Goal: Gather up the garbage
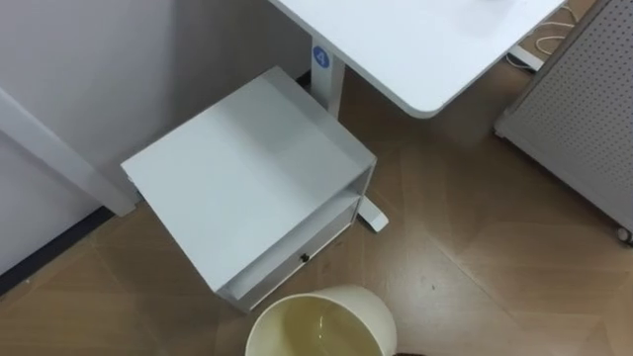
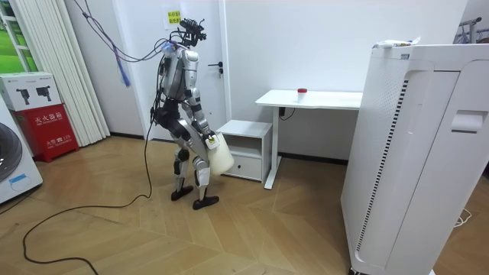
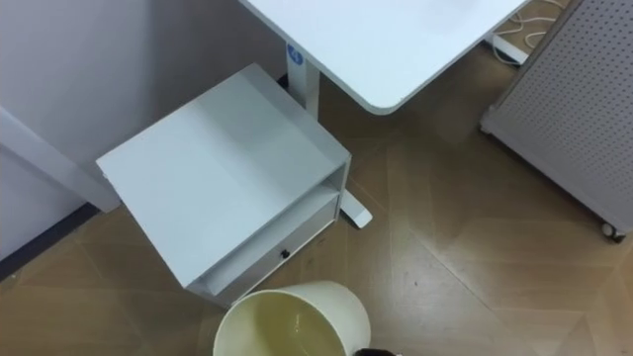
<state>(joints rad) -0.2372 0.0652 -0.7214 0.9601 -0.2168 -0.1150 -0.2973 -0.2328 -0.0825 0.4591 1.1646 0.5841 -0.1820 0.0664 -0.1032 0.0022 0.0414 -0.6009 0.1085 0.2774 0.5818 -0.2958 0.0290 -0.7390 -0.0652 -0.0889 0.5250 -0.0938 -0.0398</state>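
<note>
Robot stood by the white cabinet, the bin at its hip against the right hand; I couldn't tell the finger state. A small red item, likely the garbage, lay on the surface. I judged it best to step closer with the bin level.

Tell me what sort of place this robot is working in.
Probably an office or lab-type workroom. A white desk stands against the wall with a small white drawer cabinet beside it. What looks like a red fire-equipment box sits on the wooden floor.
</note>
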